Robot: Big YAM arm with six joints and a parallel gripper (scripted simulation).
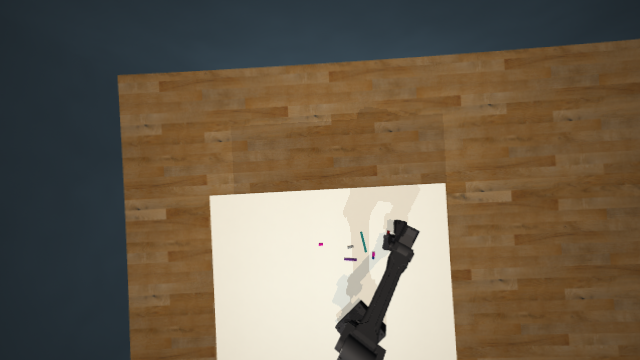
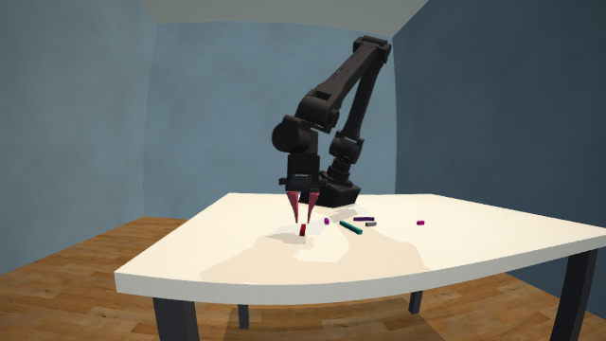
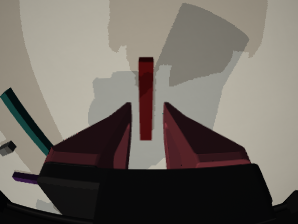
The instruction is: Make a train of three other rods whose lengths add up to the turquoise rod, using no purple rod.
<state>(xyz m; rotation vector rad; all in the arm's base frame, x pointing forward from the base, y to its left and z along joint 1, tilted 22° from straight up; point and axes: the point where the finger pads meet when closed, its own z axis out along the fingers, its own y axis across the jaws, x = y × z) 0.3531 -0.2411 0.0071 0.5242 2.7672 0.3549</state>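
A red rod (image 1: 388, 232) (image 2: 302, 229) (image 3: 145, 96) lies flat on the white table (image 2: 227, 265). My gripper (image 2: 302, 221) (image 3: 147, 110) hangs straight above it, with the fingers a little apart and the tips just over the rod, one on each side, holding nothing. The turquoise rod (image 1: 363, 241) (image 2: 350, 227) (image 3: 25, 121) lies to the side. Near it lie a short grey rod (image 1: 350, 246) (image 2: 370, 224) (image 3: 8, 148) and a purple rod (image 1: 350, 259) (image 2: 364, 219) (image 3: 25, 177). One magenta rod (image 1: 373, 255) (image 2: 327, 221) lies close by, with a bit of blue at its end in the top view. Another magenta rod (image 1: 320, 244) (image 2: 420, 223) lies far off.
The arm's base (image 2: 338, 191) stands on the table behind the rods. The table edge (image 2: 284, 289) is well in front of the red rod. A wooden floor surrounds the table.
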